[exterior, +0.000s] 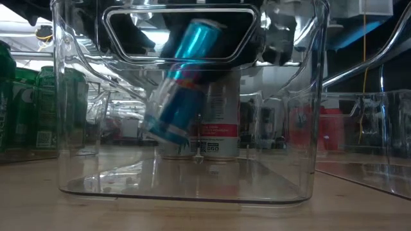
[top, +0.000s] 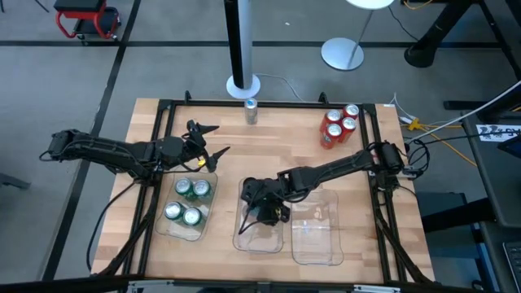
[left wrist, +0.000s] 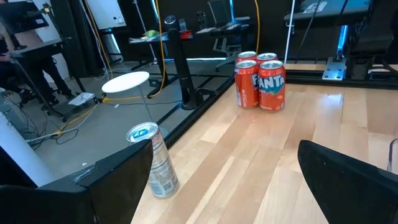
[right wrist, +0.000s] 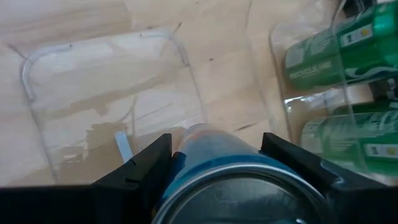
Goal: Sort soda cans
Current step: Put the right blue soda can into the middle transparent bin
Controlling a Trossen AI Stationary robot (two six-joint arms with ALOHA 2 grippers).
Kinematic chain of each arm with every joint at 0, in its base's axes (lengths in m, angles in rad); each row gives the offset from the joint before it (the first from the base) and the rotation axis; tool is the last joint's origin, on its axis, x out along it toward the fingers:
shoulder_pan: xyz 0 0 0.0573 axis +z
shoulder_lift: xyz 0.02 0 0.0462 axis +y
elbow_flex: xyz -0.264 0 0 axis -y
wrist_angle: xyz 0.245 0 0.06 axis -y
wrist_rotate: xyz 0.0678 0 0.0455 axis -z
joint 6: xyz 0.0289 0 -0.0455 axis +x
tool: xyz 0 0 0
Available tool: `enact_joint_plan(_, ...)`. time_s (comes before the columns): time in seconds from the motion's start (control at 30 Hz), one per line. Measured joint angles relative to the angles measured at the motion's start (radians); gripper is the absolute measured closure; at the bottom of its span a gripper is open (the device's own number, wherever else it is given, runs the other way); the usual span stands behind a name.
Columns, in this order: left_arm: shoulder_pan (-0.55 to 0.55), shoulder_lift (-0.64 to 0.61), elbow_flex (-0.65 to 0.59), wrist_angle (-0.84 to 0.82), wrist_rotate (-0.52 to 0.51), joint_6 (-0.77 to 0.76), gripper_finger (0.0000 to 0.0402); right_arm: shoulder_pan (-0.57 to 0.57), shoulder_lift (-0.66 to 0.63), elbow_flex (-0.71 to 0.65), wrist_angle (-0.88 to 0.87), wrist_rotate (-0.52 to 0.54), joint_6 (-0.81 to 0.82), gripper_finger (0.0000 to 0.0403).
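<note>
From above, four green cans [top: 186,201] fill the left tray [top: 163,228]; four red cans [top: 339,124] stand loose at the far right, one silver can [top: 251,111] at the far edge. The right gripper [top: 269,213] holds a can over the middle tray [top: 244,241]; the left gripper [top: 213,146] hangs wide open, empty. At table level, that blue-silver can [exterior: 183,83] tilts inside the tray. The right wrist shows fingers [right wrist: 143,169] clamping it. Judged: greens done, silvers begun, reds left.
</note>
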Motion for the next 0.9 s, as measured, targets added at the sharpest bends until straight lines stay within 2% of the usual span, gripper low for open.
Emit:
enact_joint_plan(0.43, 0.0, 0.0, 0.0, 0.001, 0.0, 0.0, 0.0013, -0.018, 0.014, -0.05, 0.085, -0.003, -0.011, 0.0176)
enact_joint_plan(0.73, 0.0, 0.0, 0.0, 0.0, 0.0, 0.0, 0.0013, -0.017, 0.023, -0.05, 0.125, 0.045, 0.001, 0.0105)
enact_joint_plan(0.9, 0.0, 0.0, 0.0, 0.0, 0.0, 0.0, 0.0013, -0.017, 0.023, -0.05, 0.176, 0.053, 0.002, 0.0089)
